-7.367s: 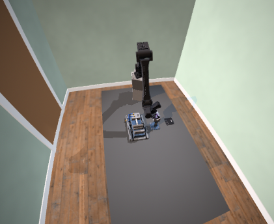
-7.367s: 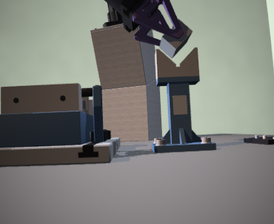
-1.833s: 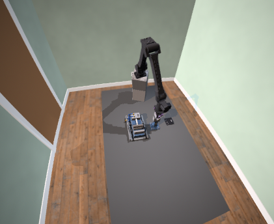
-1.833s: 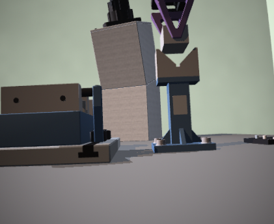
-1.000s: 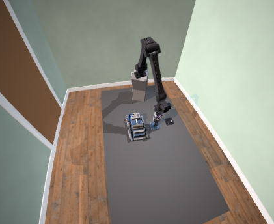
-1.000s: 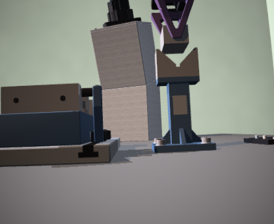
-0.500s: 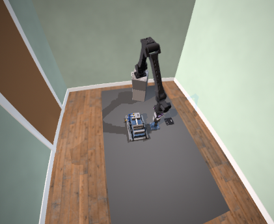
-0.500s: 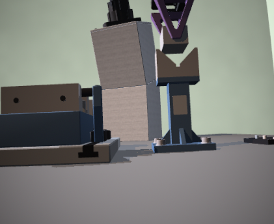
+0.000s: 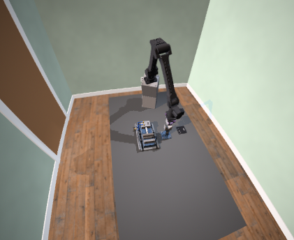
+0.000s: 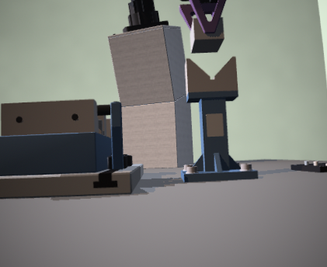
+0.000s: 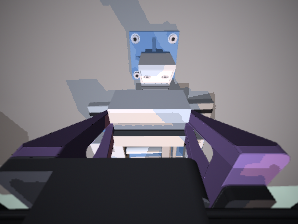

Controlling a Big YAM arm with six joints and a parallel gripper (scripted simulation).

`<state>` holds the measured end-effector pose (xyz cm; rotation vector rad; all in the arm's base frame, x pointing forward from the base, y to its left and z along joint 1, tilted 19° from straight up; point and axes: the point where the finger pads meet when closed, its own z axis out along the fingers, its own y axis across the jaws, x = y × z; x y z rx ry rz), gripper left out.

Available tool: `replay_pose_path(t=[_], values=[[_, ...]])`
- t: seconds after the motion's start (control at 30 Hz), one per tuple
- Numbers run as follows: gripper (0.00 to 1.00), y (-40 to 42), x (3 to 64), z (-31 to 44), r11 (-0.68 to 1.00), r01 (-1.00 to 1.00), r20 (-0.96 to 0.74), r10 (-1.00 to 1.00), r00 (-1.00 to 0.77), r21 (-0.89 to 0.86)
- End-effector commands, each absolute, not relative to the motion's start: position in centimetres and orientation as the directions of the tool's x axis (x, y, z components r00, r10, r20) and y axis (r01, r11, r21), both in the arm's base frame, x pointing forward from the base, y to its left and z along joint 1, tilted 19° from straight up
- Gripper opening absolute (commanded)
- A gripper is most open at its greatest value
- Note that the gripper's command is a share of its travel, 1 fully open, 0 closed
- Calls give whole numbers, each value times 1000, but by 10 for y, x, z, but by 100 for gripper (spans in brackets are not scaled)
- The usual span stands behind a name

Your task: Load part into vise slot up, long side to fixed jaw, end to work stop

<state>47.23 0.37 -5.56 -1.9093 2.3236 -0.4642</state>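
Observation:
My gripper [image 10: 210,28] [image 11: 149,112] is shut on the part [image 10: 206,46] [image 11: 150,100], a grey block held between the purple fingers. The part hangs a little above the V-block [image 10: 199,83], with a gap between them in the exterior view. Its slot cannot be made out clearly. The V-block stands on a blue post with a blue foot [image 9: 166,137] [image 11: 167,40]. The vise [image 9: 147,131] stands to the left of the post; one jaw [image 10: 47,116] with two dark holes shows in the exterior view. The two low bars and the work stop cannot be told apart here.
The black infeed plate [image 9: 181,130] [image 10: 315,167] lies to the right of the V-block post, with small pale pins on it. The arm's pedestal [image 9: 149,95] [image 10: 146,70] stands behind. The post and vise stand close together on the dark mat [image 9: 161,185].

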Motion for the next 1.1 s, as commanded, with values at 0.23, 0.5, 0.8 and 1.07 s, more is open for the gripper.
replay_pose_path(t=[0.23,0.5,0.8,1.07], values=[[0,15,477,-24,165,-930,105,-972,-210,-328],[0,17,473,-14,165,-931,105,-972,-209,-326],[0,18,471,-9,165,-931,105,-972,-209,-326],[0,18,471,-6,164,-930,105,-972,-208,-328]])
